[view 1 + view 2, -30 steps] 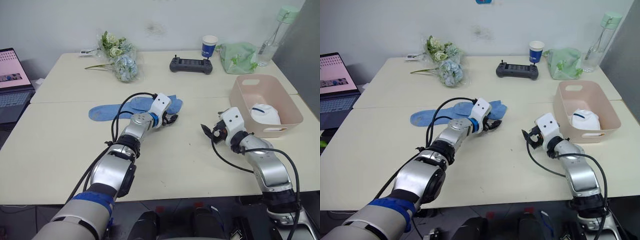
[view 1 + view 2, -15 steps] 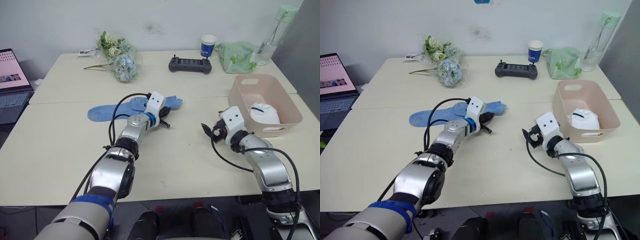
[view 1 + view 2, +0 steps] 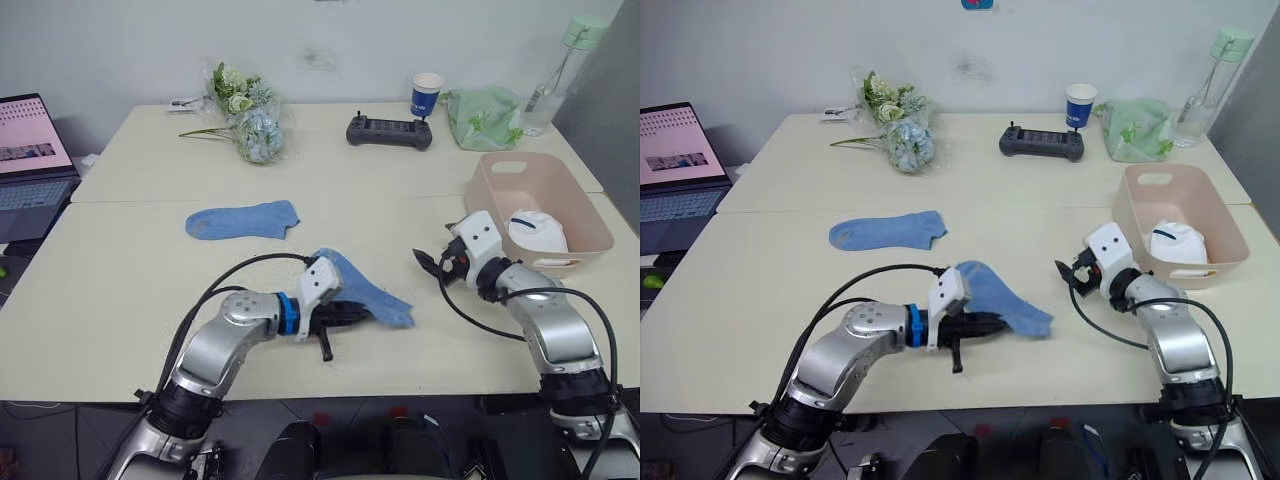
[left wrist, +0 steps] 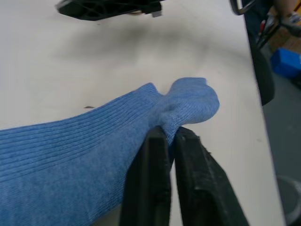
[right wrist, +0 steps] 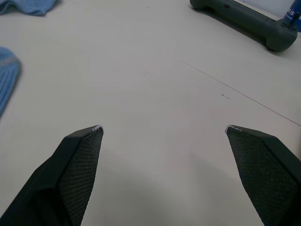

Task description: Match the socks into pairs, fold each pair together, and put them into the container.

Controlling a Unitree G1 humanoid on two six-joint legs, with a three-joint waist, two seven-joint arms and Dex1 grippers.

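Observation:
My left gripper (image 3: 358, 316) is shut on the edge of a light blue sock (image 3: 362, 289) near the table's front edge; the left wrist view shows both fingers (image 4: 157, 155) pinching a bunched fold of that sock (image 4: 84, 155). A second light blue sock (image 3: 243, 220) lies flat farther back to the left. The pale pink container (image 3: 484, 195) stands at the right with a white face mask (image 3: 535, 231) inside. My right gripper (image 3: 432, 263) hovers open just left of the container, over bare table, with nothing between its fingers (image 5: 80, 160).
Along the back of the table are a flower bunch (image 3: 247, 122), a black controller (image 3: 389, 131), a paper cup (image 3: 426, 94), a pale green bag (image 3: 482, 115) and a bottle (image 3: 553, 72). A laptop (image 3: 33, 150) sits at the far left.
My left gripper has pulled one blue sock off the other and dragged it toward the table's front. The other blue sock now lies alone. The right arm has barely moved.

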